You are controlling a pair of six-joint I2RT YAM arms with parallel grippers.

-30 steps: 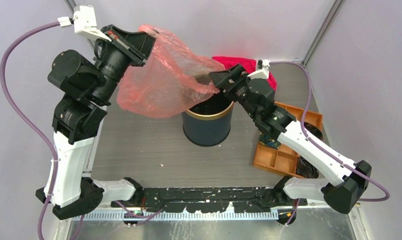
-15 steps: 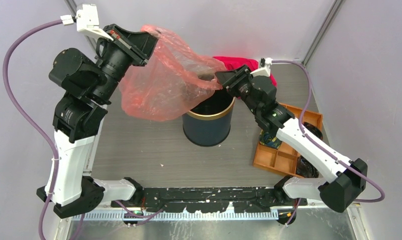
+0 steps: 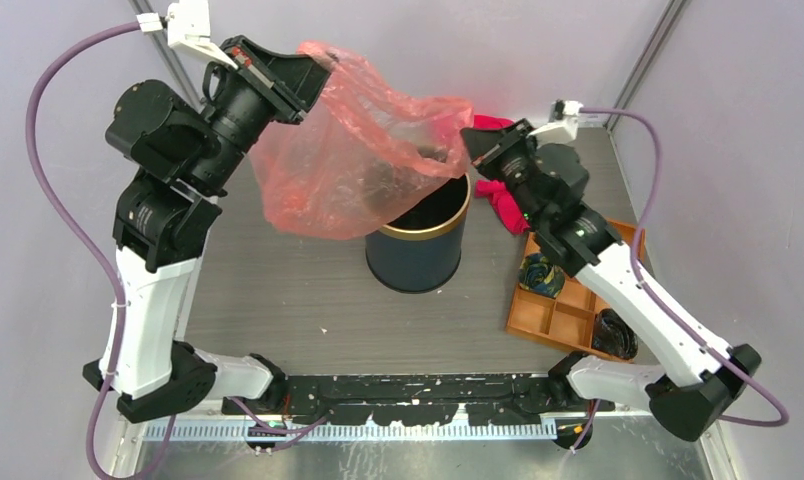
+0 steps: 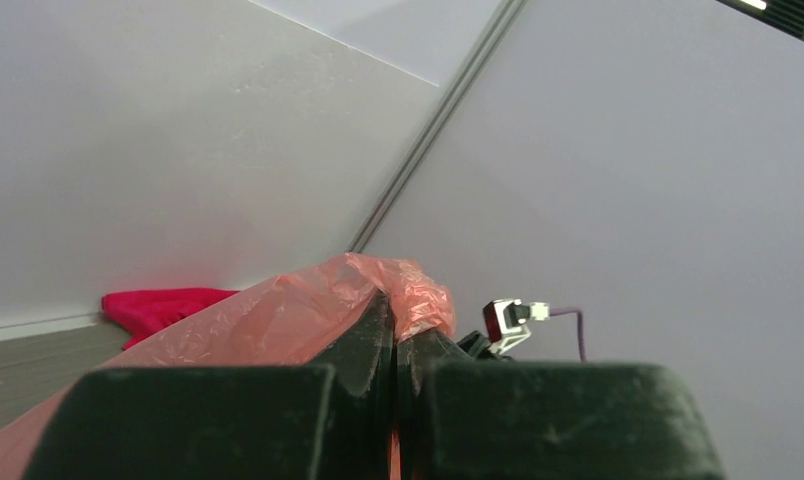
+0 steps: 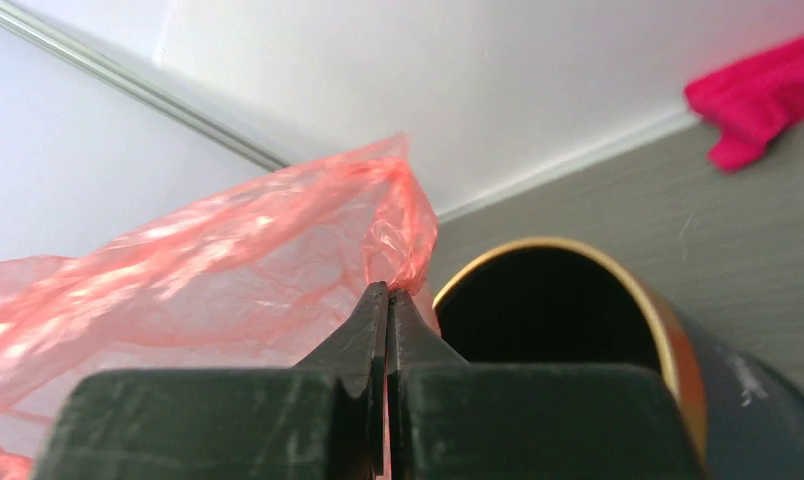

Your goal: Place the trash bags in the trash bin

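The translucent red-pink trash bag hangs stretched in the air between my two grippers, above and left of the trash bin, a navy cylinder with a gold rim. My left gripper is shut on the bag's upper left edge. My right gripper is shut on the bag's right edge, just above the bin's far rim. The bag's lower part sags over the bin's left rim. The bin's black inside shows nothing in it.
A magenta cloth lies on the table behind my right arm, also seen as a cloth near the back wall. An orange compartment tray with small items sits at the right. Walls close in the back and both sides.
My right gripper has closed on the bag's right edge and lifted it. Both arms rose and moved right, pulling the bag wider above the bin. The magenta cloth now shows above and below my right gripper.
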